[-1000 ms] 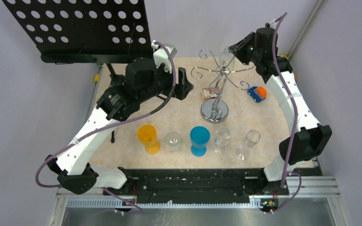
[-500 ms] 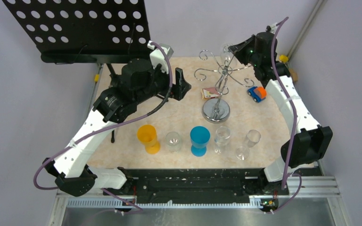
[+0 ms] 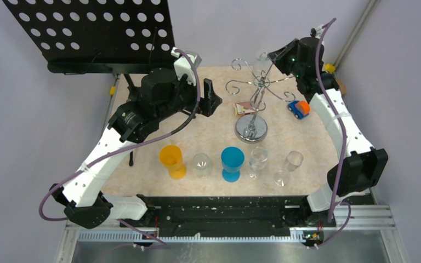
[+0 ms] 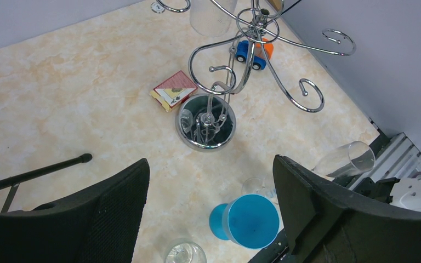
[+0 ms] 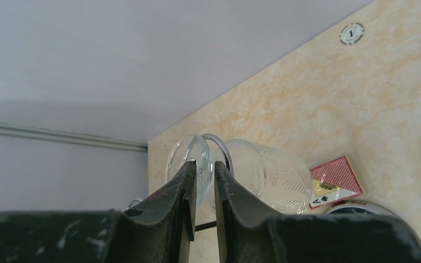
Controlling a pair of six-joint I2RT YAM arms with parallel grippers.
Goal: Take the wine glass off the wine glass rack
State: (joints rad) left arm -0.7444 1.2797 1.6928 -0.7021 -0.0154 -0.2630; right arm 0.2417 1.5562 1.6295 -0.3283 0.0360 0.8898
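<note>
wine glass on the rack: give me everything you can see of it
The wine glass is clear, with a cut-pattern bowl, a thin stem and a round flat foot. It hangs bowl-down at the far side of the wine glass rack, and a chrome wire arm curves past its stem. The right gripper has its fingers at the rim of the foot, one on each side. Nothing else appears to touch it. It looks empty and whole.

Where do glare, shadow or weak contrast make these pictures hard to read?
Top external: even light, but the wine glass nearly vanishes against the pale wall. Left wrist: the base of the wine glass rack mirrors its surroundings. Right wrist: the jaws are dark and close, with little detail.
</note>
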